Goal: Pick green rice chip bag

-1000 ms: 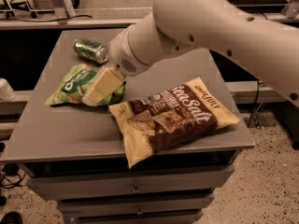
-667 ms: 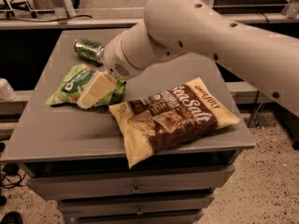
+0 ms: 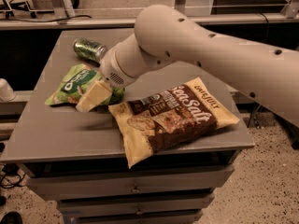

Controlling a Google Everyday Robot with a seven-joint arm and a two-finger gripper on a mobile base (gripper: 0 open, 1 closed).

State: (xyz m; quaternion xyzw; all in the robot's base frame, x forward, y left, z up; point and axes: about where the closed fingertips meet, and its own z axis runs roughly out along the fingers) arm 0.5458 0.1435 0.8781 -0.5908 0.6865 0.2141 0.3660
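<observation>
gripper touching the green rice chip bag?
Cannot tell. In the camera view the gripper overlaps the green rice chip bag on the table; neither contact nor a gap shows plainly.

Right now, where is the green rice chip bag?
Camera view, left: the green bag lies between the green can and the Sea Salt bag, pincer over its right part.

"Sea Salt" on cream-and-brown bag
</observation>
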